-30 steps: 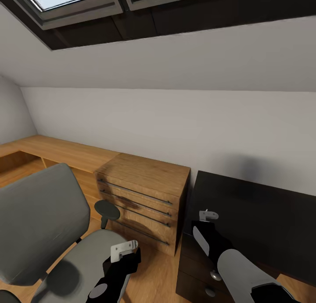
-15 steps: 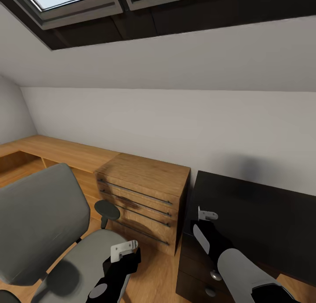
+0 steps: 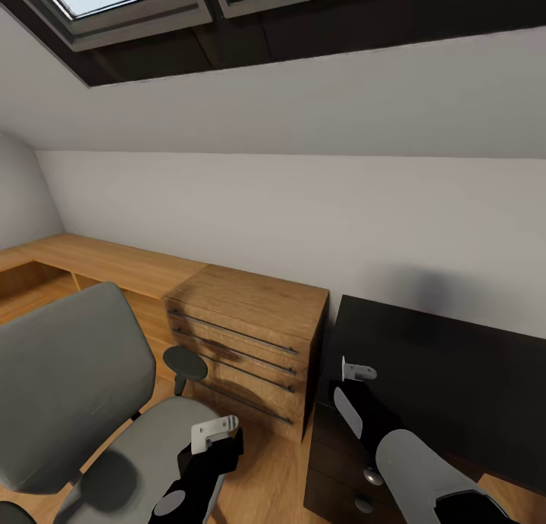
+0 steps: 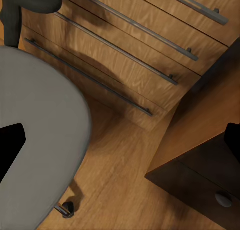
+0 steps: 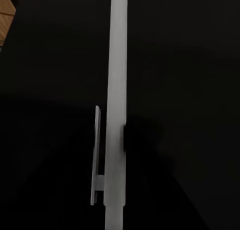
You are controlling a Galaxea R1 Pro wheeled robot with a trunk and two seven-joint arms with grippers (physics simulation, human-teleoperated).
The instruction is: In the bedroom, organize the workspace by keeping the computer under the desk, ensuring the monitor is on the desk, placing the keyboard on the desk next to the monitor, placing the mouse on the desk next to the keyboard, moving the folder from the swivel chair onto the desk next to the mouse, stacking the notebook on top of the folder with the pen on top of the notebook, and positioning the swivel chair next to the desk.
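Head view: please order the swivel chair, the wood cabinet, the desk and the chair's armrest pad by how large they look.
1. Swivel chair and desk: look alike, unranked.
2. Wood cabinet.
3. Armrest pad.
The chair is nearer the camera, so its apparent size may mislead.

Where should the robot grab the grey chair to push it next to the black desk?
Probably the black armrest of the swivel chair: it sticks out on a thin post, narrow enough to pinch. The left gripper hangs over the seat beside it, so come from above. The tall backrest looks too wide to clamp.
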